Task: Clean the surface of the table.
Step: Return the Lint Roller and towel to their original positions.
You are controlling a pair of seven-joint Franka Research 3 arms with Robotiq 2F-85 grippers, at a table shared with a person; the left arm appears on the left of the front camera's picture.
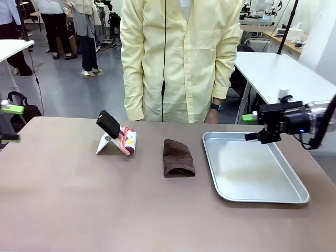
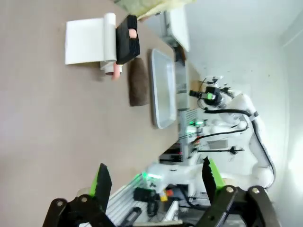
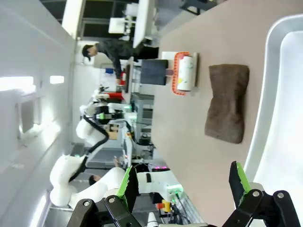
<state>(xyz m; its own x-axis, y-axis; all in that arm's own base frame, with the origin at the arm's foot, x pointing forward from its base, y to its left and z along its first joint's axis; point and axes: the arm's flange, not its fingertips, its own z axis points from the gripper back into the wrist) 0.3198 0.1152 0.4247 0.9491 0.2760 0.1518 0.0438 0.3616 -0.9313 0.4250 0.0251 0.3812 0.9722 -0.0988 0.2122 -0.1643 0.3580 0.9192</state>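
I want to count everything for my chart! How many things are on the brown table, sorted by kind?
Lint rollers: 1
Brown cloths: 1
Metal trays: 1
Total on the table: 3

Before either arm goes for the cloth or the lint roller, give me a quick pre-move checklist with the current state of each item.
1. Left hand open, nothing between its fingers: ok.
2. Right hand open and empty: ok.
3. Brown cloth lying folded on the table, free of other things: ok.
4. Lint roller resting beside its white stand, not in the tray: ok.
5. Person's hands off the tabletop: ok, at the far edge.
6. Dirt left on the surface: cannot tell.
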